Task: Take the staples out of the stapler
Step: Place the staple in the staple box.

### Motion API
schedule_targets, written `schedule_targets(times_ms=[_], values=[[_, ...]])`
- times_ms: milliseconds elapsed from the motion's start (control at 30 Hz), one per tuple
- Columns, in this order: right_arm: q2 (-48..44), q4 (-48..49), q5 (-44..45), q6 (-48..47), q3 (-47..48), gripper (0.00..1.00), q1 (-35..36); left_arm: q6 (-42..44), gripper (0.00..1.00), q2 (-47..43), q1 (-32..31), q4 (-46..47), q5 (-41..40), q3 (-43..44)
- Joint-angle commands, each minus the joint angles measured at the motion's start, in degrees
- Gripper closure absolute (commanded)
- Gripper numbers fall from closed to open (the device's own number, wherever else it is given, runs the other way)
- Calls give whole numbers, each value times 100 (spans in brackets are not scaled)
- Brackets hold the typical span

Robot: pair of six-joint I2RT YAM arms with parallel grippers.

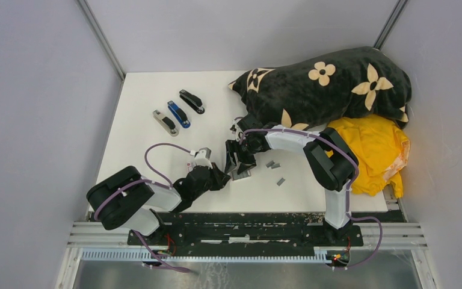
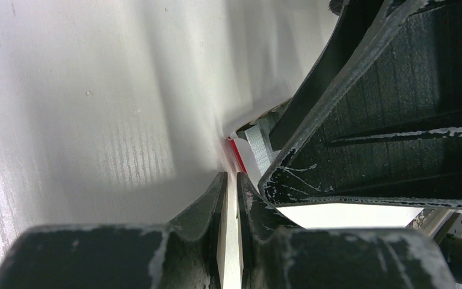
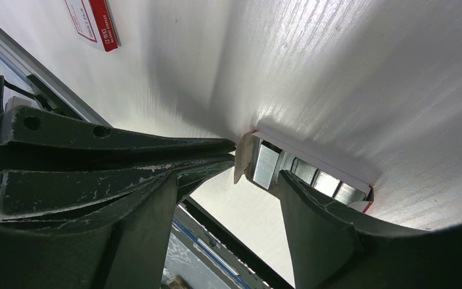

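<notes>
Under both grippers: white tabletop [image 1: 156,96]. Beyond the right gripper [image 3: 258,161]: black flowered blanket [image 1: 337,84], yellow cloth [image 1: 373,150] to its right. Farther out past the left gripper [image 2: 231,177]: three staplers [image 1: 178,114] in a row, well apart from both. Left gripper: pinched nearly closed on a thin white flap of the staple box [image 3: 313,155]. Right gripper: spread wide around the box's open end, one fingertip at its flap, holding nothing. Between the right gripper's fingers, inside the box: grey staples [image 3: 266,165]; more strips loose on the tabletop just right of that gripper.
</notes>
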Motion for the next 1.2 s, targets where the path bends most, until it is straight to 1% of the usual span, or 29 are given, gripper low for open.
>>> schedule_targets(times_ms=[0,1167], values=[[101,156,-128,89,83,31,-22,-189,83,3,20,77,30,-80],[-265,25,-60,-197,180,32,127,-207,83,-35,23,125,4,-142]])
